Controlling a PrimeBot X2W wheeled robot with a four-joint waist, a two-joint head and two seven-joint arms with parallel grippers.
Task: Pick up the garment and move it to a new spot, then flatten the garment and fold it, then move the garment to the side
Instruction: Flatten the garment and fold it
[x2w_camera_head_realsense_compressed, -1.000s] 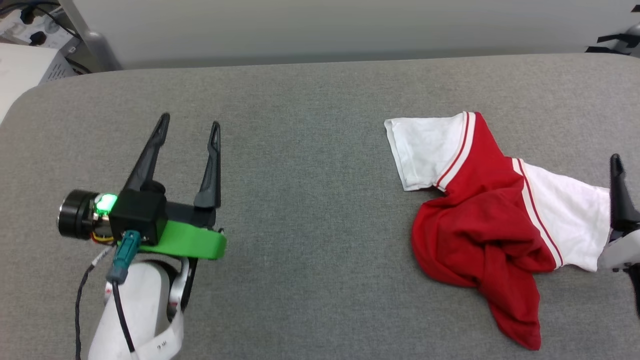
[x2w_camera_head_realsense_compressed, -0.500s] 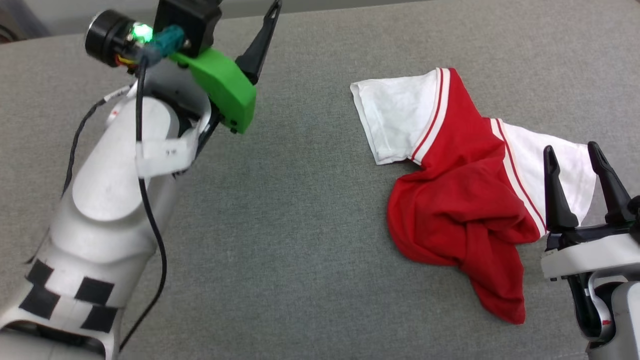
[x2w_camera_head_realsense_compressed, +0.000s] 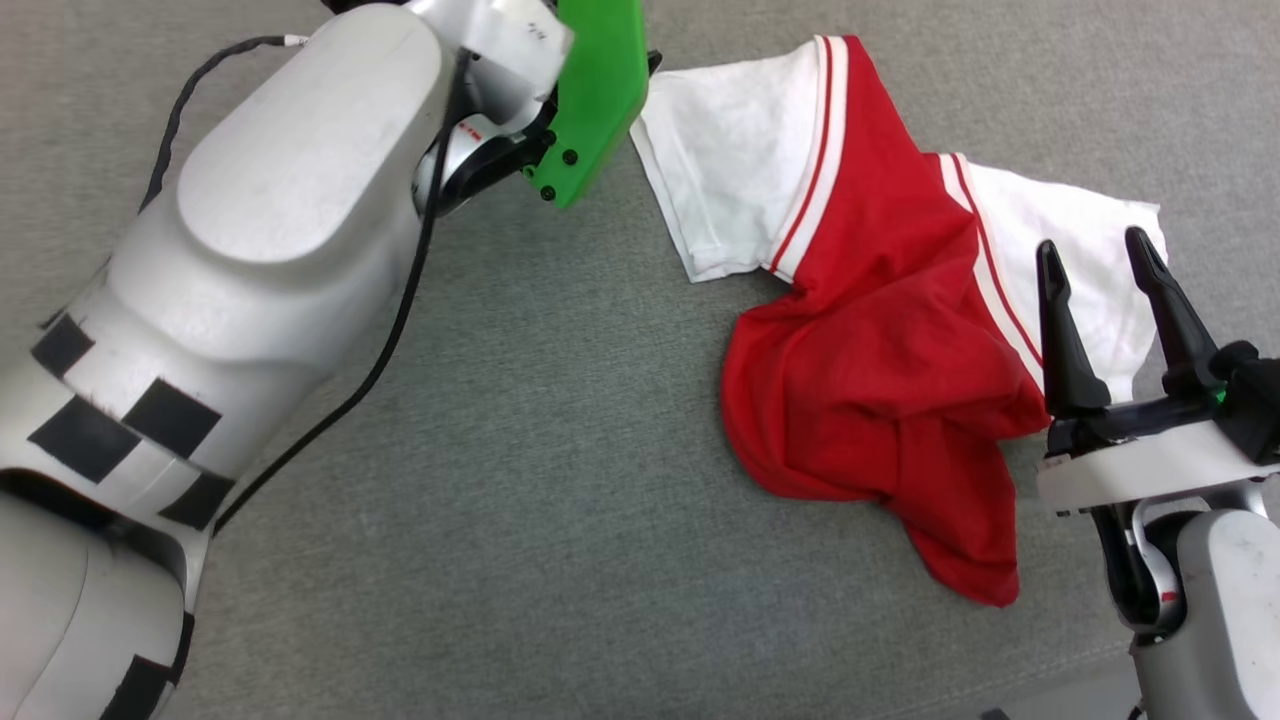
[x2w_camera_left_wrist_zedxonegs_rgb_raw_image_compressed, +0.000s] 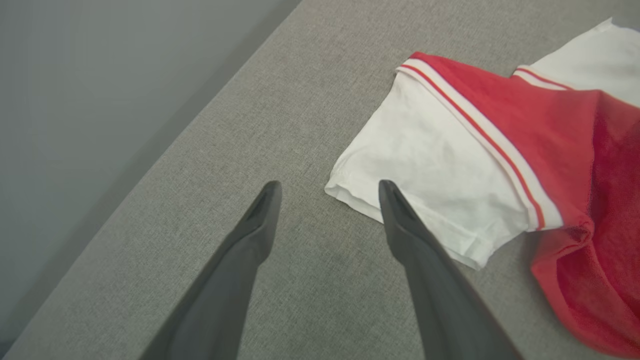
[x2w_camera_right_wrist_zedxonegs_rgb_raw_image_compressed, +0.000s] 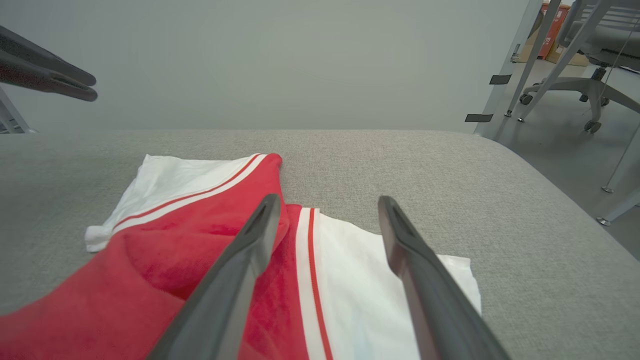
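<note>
Tools both stand wide and empty: your left tool (x2w_camera_left_wrist_zedxonegs_rgb_raw_image_compressed: 328, 185) sits at the corner of one white sleeve (x2w_camera_left_wrist_zedxonegs_rgb_raw_image_compressed: 425, 175), your right tool (x2w_camera_head_realsense_compressed: 1091, 245) over the other sleeve (x2w_camera_head_realsense_compressed: 1080, 210) of the garment (x2w_camera_head_realsense_compressed: 870, 400), which lies crumpled toward the right of the grey desk (x2w_camera_head_realsense_compressed: 500, 500). Lower each so a finger slips under the hem, and pinch both layers before lifting. Trust the left wrist view for fingertip-to-corner alignment, since the head view has the green mount (x2w_camera_head_realsense_compressed: 595, 90) covering those tips.

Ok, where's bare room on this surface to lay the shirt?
Widest bare grey surface lies between the left forearm and the garment; more lies beyond the garment toward the far edge. Crowded at both white sleeves, where the left gripper and right gripper hover.
</note>
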